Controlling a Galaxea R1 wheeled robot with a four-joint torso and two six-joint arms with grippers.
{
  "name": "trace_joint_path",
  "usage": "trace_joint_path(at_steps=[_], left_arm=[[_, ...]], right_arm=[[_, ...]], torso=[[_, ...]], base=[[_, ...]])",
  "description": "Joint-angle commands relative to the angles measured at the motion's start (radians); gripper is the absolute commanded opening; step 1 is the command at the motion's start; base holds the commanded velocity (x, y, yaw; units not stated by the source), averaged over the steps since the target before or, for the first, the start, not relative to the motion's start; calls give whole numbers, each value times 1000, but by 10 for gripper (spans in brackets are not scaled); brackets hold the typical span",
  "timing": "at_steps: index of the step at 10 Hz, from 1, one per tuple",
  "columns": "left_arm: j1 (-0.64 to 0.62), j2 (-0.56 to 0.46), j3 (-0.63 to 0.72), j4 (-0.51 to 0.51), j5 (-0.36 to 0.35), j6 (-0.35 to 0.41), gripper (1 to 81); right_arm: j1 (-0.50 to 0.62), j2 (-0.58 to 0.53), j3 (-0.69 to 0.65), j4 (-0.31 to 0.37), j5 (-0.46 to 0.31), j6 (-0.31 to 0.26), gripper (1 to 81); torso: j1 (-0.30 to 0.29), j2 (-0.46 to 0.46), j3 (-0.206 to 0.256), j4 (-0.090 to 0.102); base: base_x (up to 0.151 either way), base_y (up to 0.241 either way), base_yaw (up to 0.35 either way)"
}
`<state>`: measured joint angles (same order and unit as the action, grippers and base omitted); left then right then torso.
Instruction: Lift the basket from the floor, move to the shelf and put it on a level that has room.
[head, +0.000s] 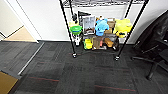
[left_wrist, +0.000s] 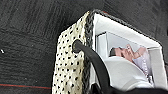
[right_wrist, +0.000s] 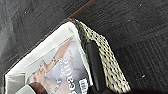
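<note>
My left fingers (left_wrist: 100, 72) hook one woven end wall of the basket (left_wrist: 72, 67), my right fingers (right_wrist: 95, 67) the opposite rim, both holding it above the carpet (left_wrist: 27, 37). It seems light but flexible, magazines (right_wrist: 62, 72) loose inside, so both short ends need level support. The wire rack (head: 100, 30) stands ahead.

Head high facing shelf (head: 100, 27), wrists close, sharing basket (left_wrist: 70, 67)
</note>
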<state>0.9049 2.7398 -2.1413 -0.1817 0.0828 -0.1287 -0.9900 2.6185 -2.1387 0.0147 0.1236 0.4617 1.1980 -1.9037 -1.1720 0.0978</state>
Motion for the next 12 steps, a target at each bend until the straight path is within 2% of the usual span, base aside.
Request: trace_joint_path(at_steps=[1, 2, 3, 4, 5, 6, 8, 11, 12], left_arm=[[-73, -20, 20, -22, 68, -2, 10], [-73, -20, 20, -22, 68, -2, 10], [-71, -21, 20, -22, 68, -2, 10], [-73, -20, 20, -21, 68, -2, 10], [-73, -17, 20, -21, 68, -2, 10], [-73, -15, 21, -21, 72, -2, 10], [-73, -17, 21, -21, 83, -2, 10], [-71, -18, 23, -22, 83, -2, 10], [-73, -20, 26, -22, 83, -2, 10]], right_arm=[[61, -29, 33, -7, -27, 8, 10], [63, -25, 34, -30, -32, 9, 10], [63, -24, 33, -33, -32, 9, 10], [61, -22, 31, -35, -32, 9, 10], [59, -22, 31, -35, -32, 9, 10], [56, -24, 33, -35, -32, 9, 10], [53, -22, 30, -35, -32, 9, 10], [53, -24, 28, -33, -32, 12, 10], [50, -22, 27, -33, -32, 12, 10]], torso=[[-64, 98, 36, -90], [-77, 121, 3, -8], [-95, 147, 5, -15], [-115, 179, 50, -56], [-135, 211, 62, -66], [-153, 238, 110, -59], [-189, 295, 153, -77], [-252, 392, 247, -100], [-274, 425, 279, -114]], base=[[0, 0, 0], [0, 0, 0], [0, 0, 0], [0, 0, 0], [0, 0, 0], [0, 0, 0], [0, 0, 0], [0, 0, 0], [0, 0, 0]])
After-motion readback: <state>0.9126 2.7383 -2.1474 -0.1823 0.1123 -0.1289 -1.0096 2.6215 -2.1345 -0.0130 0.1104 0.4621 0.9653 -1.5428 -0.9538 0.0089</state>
